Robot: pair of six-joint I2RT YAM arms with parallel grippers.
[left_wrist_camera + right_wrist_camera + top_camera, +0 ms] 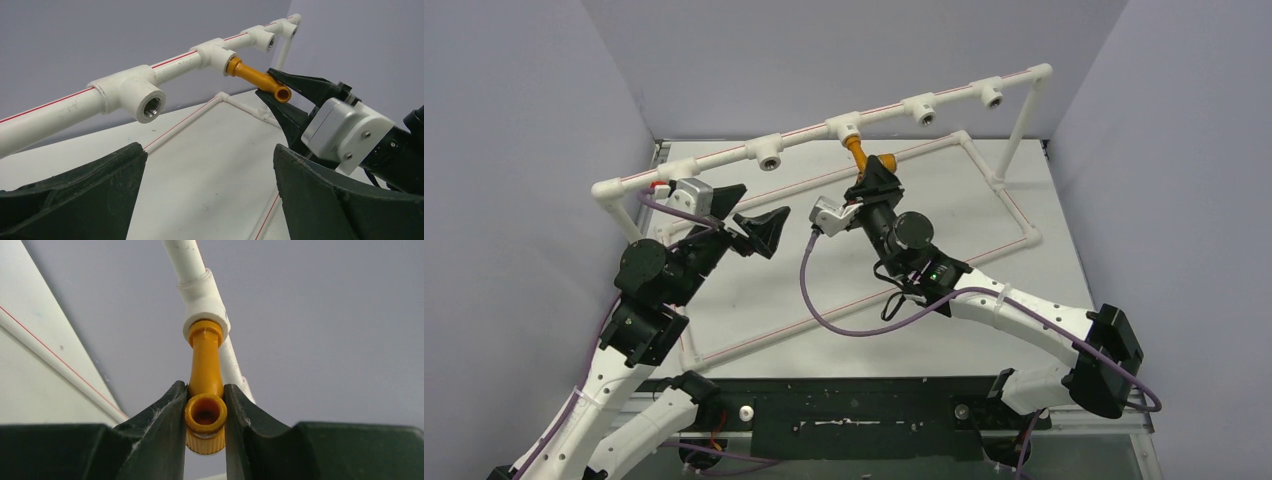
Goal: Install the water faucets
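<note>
The orange faucet (856,150) (255,80) (205,370) juts from a white tee socket (846,127) (215,52) (205,315) on the raised pipe (809,140) (175,60), long axis toward the arms. The right gripper (876,172) (205,415) clamps its free end; the left gripper (749,215) (210,190) gapes empty.

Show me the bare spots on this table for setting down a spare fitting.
Bare table inside the low pipe loop, right of the right fingers; also between both arms, below the left fingers. Crowded around the faucet under the raised rail.
</note>
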